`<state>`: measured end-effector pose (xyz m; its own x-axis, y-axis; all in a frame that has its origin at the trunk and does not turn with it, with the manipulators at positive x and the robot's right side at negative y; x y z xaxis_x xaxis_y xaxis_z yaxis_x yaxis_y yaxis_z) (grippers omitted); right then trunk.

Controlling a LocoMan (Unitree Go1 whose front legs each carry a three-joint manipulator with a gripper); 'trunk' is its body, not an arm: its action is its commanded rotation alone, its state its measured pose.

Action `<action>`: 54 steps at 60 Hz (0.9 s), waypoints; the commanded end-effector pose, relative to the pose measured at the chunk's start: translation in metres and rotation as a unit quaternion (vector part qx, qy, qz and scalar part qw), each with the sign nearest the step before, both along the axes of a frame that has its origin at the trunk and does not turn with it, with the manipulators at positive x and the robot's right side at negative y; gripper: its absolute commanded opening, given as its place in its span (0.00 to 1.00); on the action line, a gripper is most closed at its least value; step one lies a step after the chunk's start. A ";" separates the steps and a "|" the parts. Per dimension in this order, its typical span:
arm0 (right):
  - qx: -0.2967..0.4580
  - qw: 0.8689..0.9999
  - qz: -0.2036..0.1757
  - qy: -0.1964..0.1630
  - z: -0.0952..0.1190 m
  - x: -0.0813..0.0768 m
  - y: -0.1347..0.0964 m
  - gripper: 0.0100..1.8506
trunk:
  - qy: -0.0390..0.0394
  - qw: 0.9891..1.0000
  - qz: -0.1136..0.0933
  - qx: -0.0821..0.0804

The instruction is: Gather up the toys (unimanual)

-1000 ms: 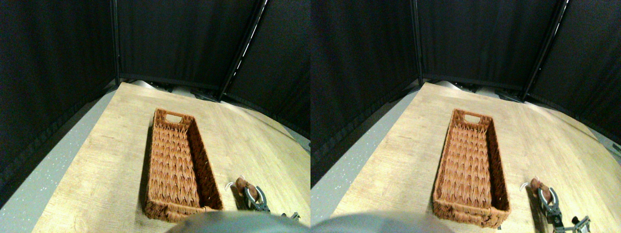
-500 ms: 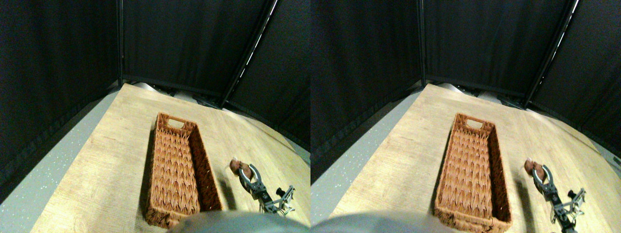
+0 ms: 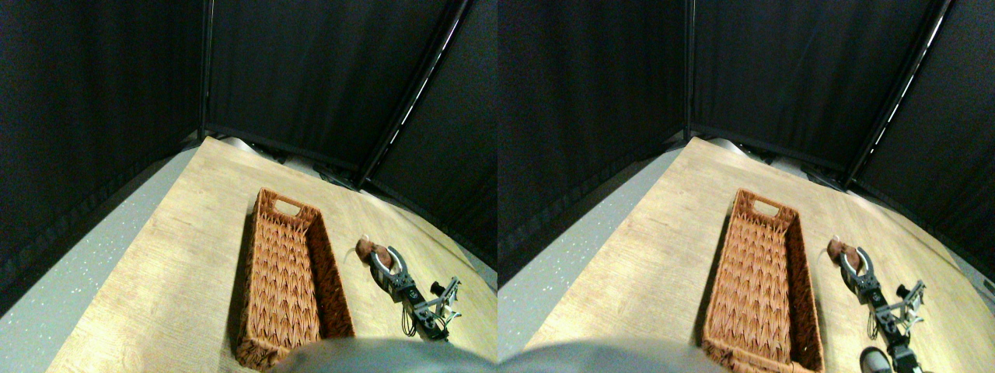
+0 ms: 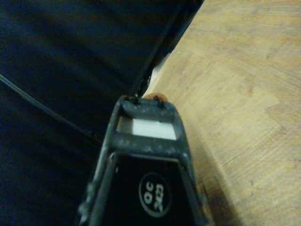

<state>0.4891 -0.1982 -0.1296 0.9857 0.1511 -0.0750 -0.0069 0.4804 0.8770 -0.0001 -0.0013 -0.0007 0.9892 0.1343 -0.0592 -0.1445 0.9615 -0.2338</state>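
Toys in view come down to one: a small brown plush animal (image 3: 365, 249) with a white string loop, which is sitting clamped between the curved grey jaws of the right claw (image 3: 379, 257). In the stereo pair view the claw is hanging above the pale wood-grain tabletop (image 3: 179, 256), with its shadow showing on the boards beneath, so the plush is being carried clear of the surface. It is sitting to the right of the long brown wicker basket (image 3: 284, 284), near the basket's right wall at about the middle of its length and apart from it. The dark arm behind the claw is reaching in from the basket's near right side.

Through the wrist camera (image 4: 141, 101) only a sliver of orange-brown plush (image 4: 155, 96) is peeking past the tip of the dark jaw frame.

The basket is lying lengthwise away from the camera, with a cut-out handle in its far end wall. Black curtains (image 3: 311, 70) are hanging beyond the basket's far end, and a speckled grey floor (image 3: 70, 264) is running along its left.
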 end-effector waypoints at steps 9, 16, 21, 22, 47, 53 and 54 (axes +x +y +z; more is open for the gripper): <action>-0.030 0.999 0.022 -0.021 0.013 0.002 0.030 0.03 | -0.002 1.000 0.025 -0.015; -0.039 0.999 0.032 -0.021 0.015 0.006 0.046 0.03 | -0.003 0.999 0.030 -0.020; -0.042 0.998 0.048 -0.022 0.014 0.010 0.054 0.03 | -0.002 0.999 0.033 -0.026; -0.041 0.997 0.054 -0.023 0.013 0.011 0.056 0.03 | -0.002 0.999 0.034 -0.027; -0.027 0.996 0.081 0.004 -0.001 0.021 0.092 0.03 | -0.001 0.997 0.061 -0.054; -0.011 0.996 0.087 0.011 -0.005 0.020 0.100 0.03 | -0.001 0.996 0.063 -0.057; -0.005 0.996 0.088 0.014 -0.006 0.019 0.102 0.03 | -0.001 0.996 0.064 -0.057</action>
